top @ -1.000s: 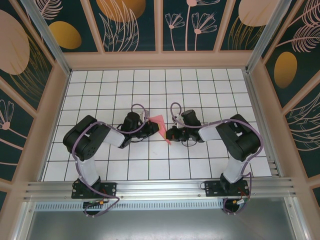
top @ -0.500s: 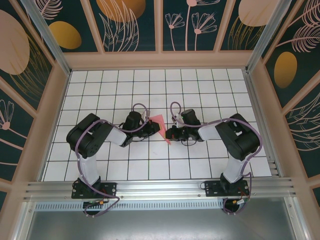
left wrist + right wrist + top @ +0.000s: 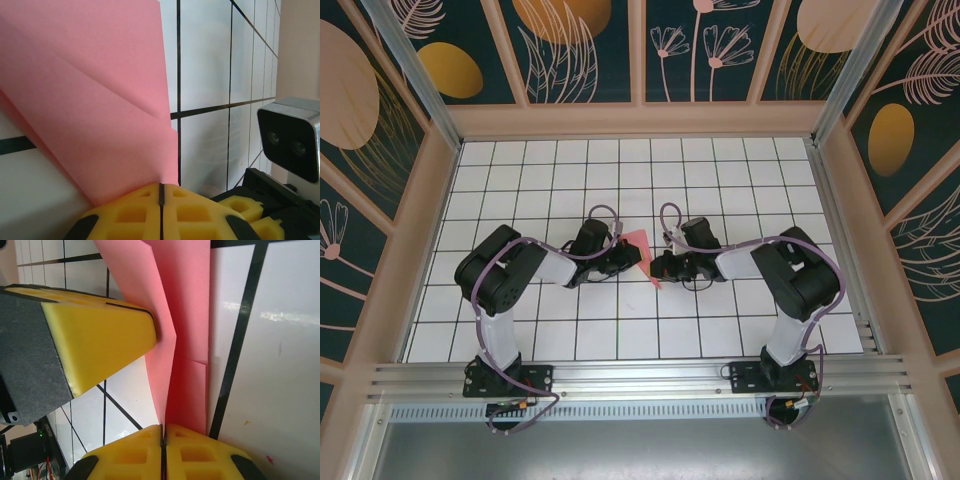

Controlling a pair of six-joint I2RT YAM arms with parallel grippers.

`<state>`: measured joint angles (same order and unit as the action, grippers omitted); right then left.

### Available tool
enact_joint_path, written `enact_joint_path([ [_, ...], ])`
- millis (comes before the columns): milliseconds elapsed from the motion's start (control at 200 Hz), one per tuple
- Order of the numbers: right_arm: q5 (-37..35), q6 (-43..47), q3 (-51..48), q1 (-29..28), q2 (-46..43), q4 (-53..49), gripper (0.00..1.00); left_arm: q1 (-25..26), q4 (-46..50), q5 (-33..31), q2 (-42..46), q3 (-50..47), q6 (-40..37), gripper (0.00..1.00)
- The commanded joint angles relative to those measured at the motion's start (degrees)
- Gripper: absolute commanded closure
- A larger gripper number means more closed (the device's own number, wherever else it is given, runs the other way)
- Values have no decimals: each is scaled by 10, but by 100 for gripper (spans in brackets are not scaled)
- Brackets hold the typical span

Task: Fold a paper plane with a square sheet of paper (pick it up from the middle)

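Just beyond the two arm bases, at mid-surface, the left fingers (image 3: 130, 216) are pinching the near edge of the square sheet of paper (image 3: 634, 243), pads fully closed on it. The right fingers (image 3: 135, 455) are clamping another edge the same way. The sheet is sitting between them, creased and partly folded. Over the last second the left arm has been edging inward while the paper is barely shifting, so a crease is probably being set and the dart is far from finished. Both arms' fingers are crowding each other closely. Farther back, white grid surface (image 3: 520, 170) is stretching to painted wall panels (image 3: 590, 50).
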<state>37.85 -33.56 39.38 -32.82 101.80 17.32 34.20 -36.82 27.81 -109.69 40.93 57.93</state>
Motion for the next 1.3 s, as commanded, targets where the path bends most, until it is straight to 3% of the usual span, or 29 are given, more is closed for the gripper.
enact_joint_path([
  [0,10,4,1,0,-26,-29,88,2,53,-33,-18,6,-20,92],
  [445,22,-1,-29,-1,-43,-50,86,3,57,-36,-17,-1,-23,92],
  [681,10,10,-16,-4,-16,-71,93,2,58,-36,-18,-2,-22,92],
  [1296,5,22,-23,-14,-36,-116,88,3,66,-44,-19,-1,-20,92],
])
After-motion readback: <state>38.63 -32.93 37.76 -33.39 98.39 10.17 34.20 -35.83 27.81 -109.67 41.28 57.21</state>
